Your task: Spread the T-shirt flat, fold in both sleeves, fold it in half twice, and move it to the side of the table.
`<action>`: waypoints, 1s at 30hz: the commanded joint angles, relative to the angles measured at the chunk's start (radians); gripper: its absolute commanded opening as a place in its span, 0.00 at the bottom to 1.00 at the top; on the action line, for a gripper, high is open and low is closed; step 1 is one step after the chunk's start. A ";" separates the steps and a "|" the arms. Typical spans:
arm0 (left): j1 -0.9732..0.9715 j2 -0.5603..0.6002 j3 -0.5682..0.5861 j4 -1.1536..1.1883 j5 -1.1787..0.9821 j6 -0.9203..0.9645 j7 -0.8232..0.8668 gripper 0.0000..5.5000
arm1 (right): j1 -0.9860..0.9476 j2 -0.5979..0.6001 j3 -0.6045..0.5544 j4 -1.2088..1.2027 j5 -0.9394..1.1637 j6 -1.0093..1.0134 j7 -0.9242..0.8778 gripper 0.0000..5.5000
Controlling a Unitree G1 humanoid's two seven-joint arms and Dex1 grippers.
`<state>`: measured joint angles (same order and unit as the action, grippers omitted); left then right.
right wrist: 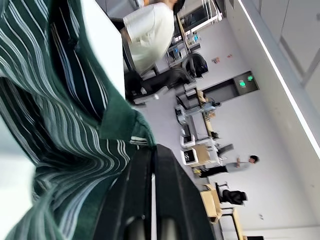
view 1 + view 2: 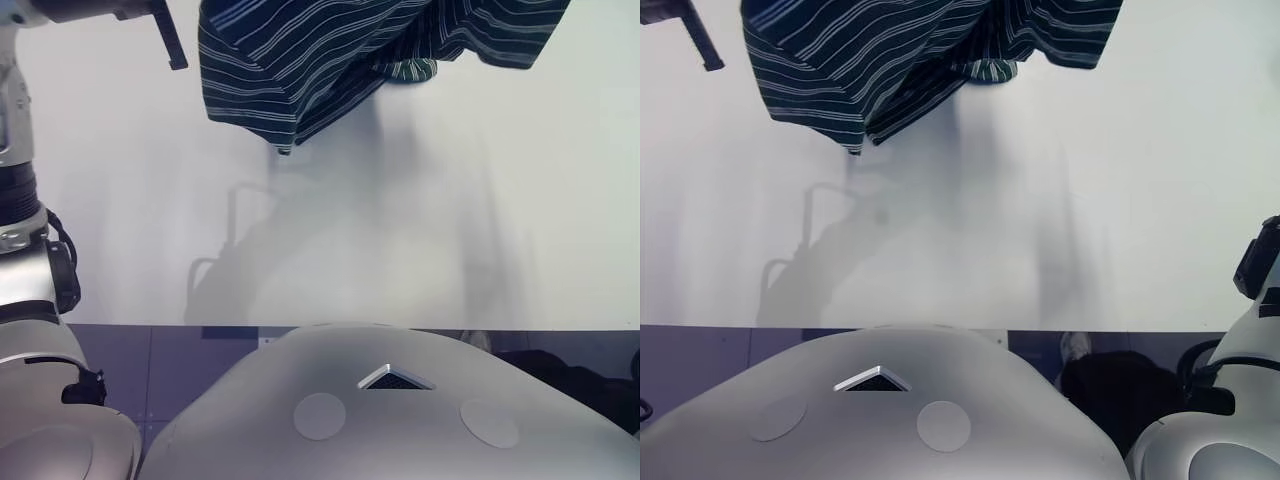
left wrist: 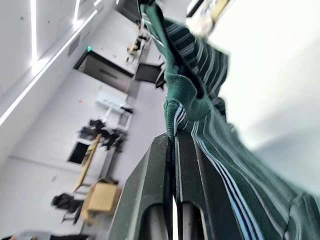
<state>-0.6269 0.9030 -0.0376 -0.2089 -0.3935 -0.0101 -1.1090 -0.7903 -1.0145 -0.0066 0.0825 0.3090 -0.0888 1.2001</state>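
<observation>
Left hand (image 3: 173,136) and right hand (image 1: 152,148) each pinch the dark-green striped T-shirt (image 2: 330,60), hanging bunched.

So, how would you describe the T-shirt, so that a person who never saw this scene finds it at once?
Start from the wide white table. Over its far part hangs the T-shirt, pinched in the shut jaws of the left gripper and the right gripper. It is dark green with thin pale stripes, the only striped thing there, bunched in folds, not flat.
</observation>
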 commanded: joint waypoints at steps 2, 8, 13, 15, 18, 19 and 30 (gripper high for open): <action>-0.181 0.105 0.160 -0.141 -0.324 0.255 -0.058 0.00 | -0.201 -0.108 -0.154 -0.109 0.300 0.306 0.097 0.00; -0.420 0.239 0.292 -0.139 -0.582 0.457 -0.107 0.00 | -0.460 -0.207 -0.262 -0.090 0.573 0.573 0.184 0.00; -0.629 0.250 0.253 0.036 -0.579 0.509 -0.156 0.00 | -0.587 -0.214 -0.211 0.104 0.570 0.683 0.227 0.00; -0.590 0.196 0.163 0.094 -0.489 0.482 -0.191 0.00 | -0.501 -0.178 -0.134 0.177 0.448 0.607 0.246 0.00; -0.369 -0.019 -0.160 0.320 -0.188 0.347 -0.214 0.00 | -0.169 -0.003 0.074 0.103 0.241 0.429 0.206 0.00; -0.308 -0.109 -0.278 0.468 -0.055 0.275 -0.192 0.00 | -0.083 0.088 0.174 0.093 0.140 0.348 0.151 0.00; -0.526 -0.508 -0.594 1.511 0.734 -0.227 0.945 0.00 | -0.369 0.746 0.644 1.166 -0.783 -0.083 -1.170 0.00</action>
<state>-1.0598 0.4397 -0.5664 1.2072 0.1793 -0.1375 -0.3931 -1.0178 -0.3540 0.6102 1.0675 -0.3706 -0.1495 0.2645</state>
